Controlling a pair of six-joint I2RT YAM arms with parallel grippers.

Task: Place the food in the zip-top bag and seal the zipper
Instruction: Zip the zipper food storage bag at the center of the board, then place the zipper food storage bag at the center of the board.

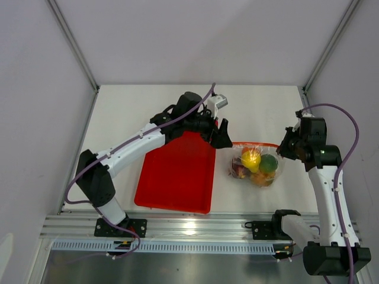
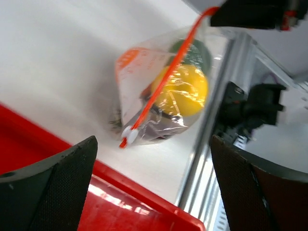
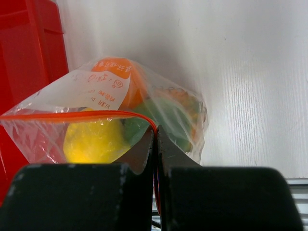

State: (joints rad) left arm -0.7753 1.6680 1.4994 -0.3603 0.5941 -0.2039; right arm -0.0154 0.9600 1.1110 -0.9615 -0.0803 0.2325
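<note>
Tray: we see a red tray (image 1: 174,177) lying on the white table (image 1: 136,112), and we place everything else by it.
Bag: the clear bag (image 1: 254,163) lies on the table just beside the tray's right edge, not touching it as far as we can see.
Zipper: the red-orange zipper (image 1: 254,144) runs along the bag's far edge, leading away from the tray's far right corner. In the left wrist view we see a small white tab (image 2: 127,134) at the end nearest the tray.
Food: all of it that we can see sits inside the bag. We make out a yellow fruit (image 1: 250,158), a green fruit (image 1: 268,164) on the side away from the tray, an orange fruit (image 3: 130,82), and something dark red (image 1: 240,170) on the side nearer the tray.
Left gripper: the left gripper (image 1: 220,135) hangs over the tray's far right corner with jaws spread wide, holding nothing.
Right gripper: the right gripper (image 1: 284,145) is at the bag's end farthest from the tray, jaws pinched tight on the end of the zipper.
Seal: we cannot tell whether the zipper is pressed closed along its whole length.
</note>
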